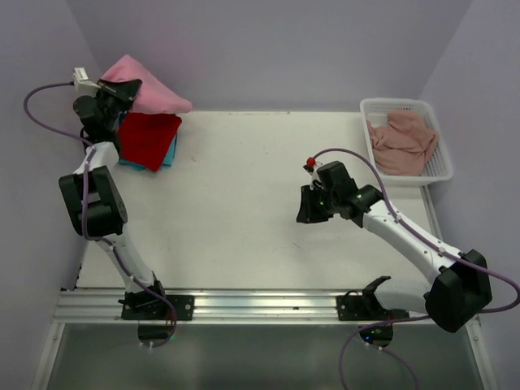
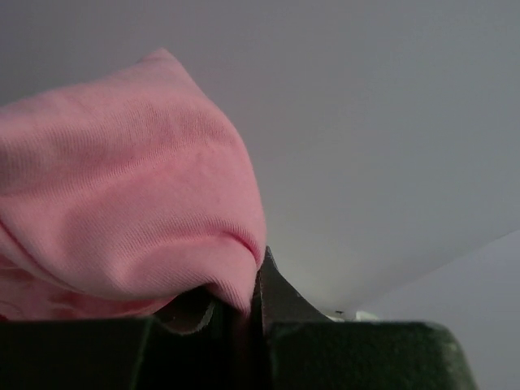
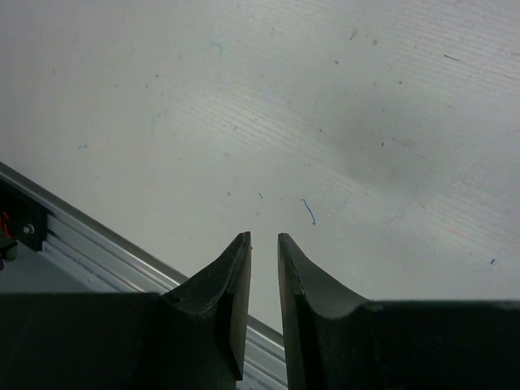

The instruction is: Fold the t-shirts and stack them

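Right tool (image 3: 262,237) was noted over mid worktop (image 1: 236,187), jaws parted narrowly, nothing held. Farther back at left, red t-shirt (image 1: 150,134) was laid folded on teal-blue t-shirt (image 1: 171,153). Dusty-pink t-shirt (image 1: 402,140) was heaped in basket (image 1: 444,169), far right. At far-left corner, bright pink t-shirt (image 1: 154,93) was pinched in left tool (image 2: 245,292), raised above the stack.

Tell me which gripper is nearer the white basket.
Right. The right gripper hangs centre-right, left of the basket; the left gripper sits far-left, clamping the bright pink t-shirt.
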Motion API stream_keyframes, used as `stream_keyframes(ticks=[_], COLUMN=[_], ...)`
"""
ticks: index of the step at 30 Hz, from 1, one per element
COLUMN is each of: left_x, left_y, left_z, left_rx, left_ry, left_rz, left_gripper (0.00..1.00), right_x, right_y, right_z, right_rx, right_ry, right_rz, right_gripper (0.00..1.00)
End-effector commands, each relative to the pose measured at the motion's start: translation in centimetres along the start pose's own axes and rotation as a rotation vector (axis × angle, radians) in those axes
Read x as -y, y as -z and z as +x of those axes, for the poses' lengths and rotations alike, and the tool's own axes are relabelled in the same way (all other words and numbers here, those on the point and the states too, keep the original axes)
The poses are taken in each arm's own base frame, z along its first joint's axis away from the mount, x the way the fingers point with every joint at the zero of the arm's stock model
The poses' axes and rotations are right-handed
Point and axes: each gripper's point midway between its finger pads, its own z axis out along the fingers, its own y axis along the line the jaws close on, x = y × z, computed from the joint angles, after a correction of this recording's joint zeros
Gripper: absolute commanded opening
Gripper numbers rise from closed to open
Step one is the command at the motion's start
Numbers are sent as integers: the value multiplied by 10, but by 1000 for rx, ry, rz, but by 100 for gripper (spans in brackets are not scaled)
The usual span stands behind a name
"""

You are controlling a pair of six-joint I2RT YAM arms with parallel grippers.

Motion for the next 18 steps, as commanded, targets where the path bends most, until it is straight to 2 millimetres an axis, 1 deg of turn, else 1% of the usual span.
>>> stream_keyframes(ticks=[1, 2, 6, 7, 8, 9, 10, 11, 12, 13, 15, 16, 18], left_x=[53, 44, 8, -13, -31, -64, -73, -92, -115, -130, -151, -159, -163], left_y=[-2, 0, 13, 25, 32, 50, 60, 68, 84, 90, 102, 104, 104], left_z=[-50, -50, -20, 0, 7, 36, 43, 51, 72, 83, 95, 101, 102], left_rx=[127, 122, 70, 48, 66, 34, 37, 56, 33, 23, 20, 13, 13], left_ry=[-74, -70, -36, 6, 34, 91, 100, 111, 147, 157, 188, 201, 199], left_rz=[216, 207, 151, 82, 2, -109, -160, -238, -319, -357, -419, -430, -432], left_gripper=[0, 0, 0, 0, 0, 0, 0, 0, 0, 0, 0, 0, 0], right_x=[2, 2, 3, 3, 2, 1, -1, -2, -4, -4, -5, -4, 0], right_y=[13, 15, 11, 10, 9, 8, 7, 7, 8, 9, 13, 14, 18], right_z=[0, -1, 0, -1, -1, -3, -3, -4, -6, -7, -7, -5, -2], right_rx=[22, 30, 21, 16, 8, 6, 4, 6, 11, 18, 19, 18, 25], right_ry=[23, 26, 23, 28, 30, 30, 29, 31, 30, 34, 37, 41, 44], right_rz=[14, 18, 20, 19, 19, 14, 7, 0, -8, -7, -8, -4, 10], right_gripper=[24, 23, 23, 23, 22, 22, 22, 22, 22, 22, 21, 22, 22])
